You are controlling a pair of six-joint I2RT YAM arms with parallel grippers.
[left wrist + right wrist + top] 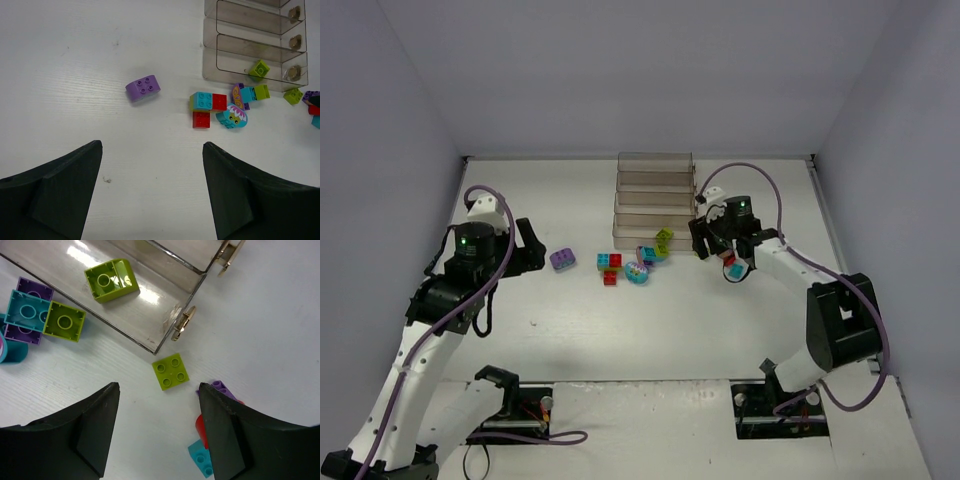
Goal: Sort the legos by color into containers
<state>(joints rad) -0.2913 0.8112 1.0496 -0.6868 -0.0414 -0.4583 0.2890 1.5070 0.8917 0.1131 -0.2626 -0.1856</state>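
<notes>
The containers are a tiered rack of smoky clear trays (655, 195). One lime brick (111, 280) lies in the lowest tray (150, 315). My right gripper (158, 392) is open and empty, hovering just right of the rack's front corner (716, 243). A loose lime brick (171, 372) lies on the table just ahead of its fingertips. A purple, red and cyan stack (202, 452) is partly hidden behind its right finger. My left gripper (152, 145) is open and empty, left of a purple brick (143, 88). A cyan-red pair (207, 101) and a red brick (201, 120) lie mid-table.
A round cyan piece with a face (232, 117) and a purple-cyan-lime cluster (250, 94) lie in front of the rack. Grey walls close in the table at the back and both sides.
</notes>
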